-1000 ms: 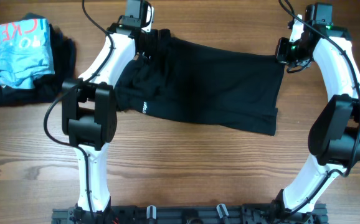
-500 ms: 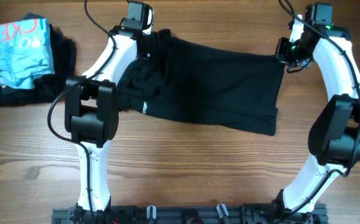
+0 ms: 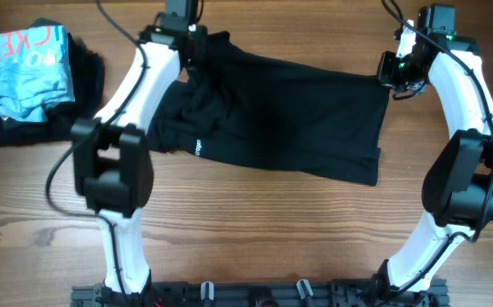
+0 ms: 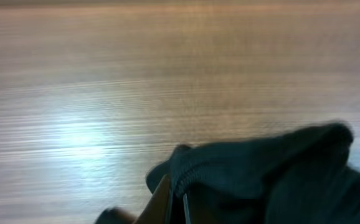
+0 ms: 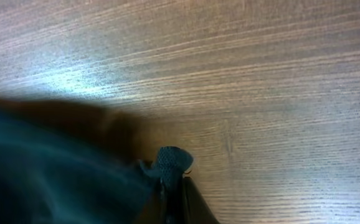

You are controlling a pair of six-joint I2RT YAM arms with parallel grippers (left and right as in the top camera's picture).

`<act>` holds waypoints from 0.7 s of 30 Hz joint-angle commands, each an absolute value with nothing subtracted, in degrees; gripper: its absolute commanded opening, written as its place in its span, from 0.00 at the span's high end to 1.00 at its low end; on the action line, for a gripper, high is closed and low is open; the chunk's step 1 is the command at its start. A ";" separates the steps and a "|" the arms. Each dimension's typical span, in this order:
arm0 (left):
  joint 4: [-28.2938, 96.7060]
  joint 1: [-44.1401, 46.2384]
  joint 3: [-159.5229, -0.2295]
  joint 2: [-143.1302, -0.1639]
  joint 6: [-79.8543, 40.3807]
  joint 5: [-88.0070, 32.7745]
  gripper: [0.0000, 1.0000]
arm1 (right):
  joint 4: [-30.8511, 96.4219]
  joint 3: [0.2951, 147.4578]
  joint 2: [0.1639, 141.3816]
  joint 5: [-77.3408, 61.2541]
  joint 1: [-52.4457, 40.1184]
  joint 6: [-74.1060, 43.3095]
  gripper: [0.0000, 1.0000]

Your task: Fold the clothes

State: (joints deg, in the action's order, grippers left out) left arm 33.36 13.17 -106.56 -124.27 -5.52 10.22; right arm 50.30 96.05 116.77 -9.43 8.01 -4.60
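Black T-shirt (image 3: 289, 111) spread wide, bunched leftward — left jaws, right jaws clamped on its far edge.

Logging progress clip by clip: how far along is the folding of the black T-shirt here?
Done: the thin black short-sleeved T-shirt lies spread across the wooden table. In hand: the left claw and right claw each pinch fabric at its far edge, closed on cloth in both wrist views. Left: no clean fold shows yet; the side near the left claw is bunched, so every fold remains.
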 commanded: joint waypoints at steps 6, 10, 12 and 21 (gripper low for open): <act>44.42 10.09 -107.28 -116.22 -12.97 11.81 0.96 | 55.13 97.19 114.80 -10.96 7.90 -3.86 0.96; 51.11 10.11 -107.26 -116.25 -13.06 11.81 0.96 | 58.76 97.19 113.49 -12.08 7.94 -4.21 0.96; 53.76 10.11 -107.26 -116.25 -14.22 11.79 0.96 | 60.93 97.19 112.88 -12.10 7.94 -4.69 0.95; 62.02 10.11 -107.22 -116.31 -14.17 11.64 0.96 | 68.62 97.01 112.84 -11.97 7.94 -4.69 0.96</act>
State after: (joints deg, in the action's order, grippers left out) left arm 60.47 10.37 -106.98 -116.73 -13.06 10.90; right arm 67.44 96.07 114.17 -11.57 8.01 -4.64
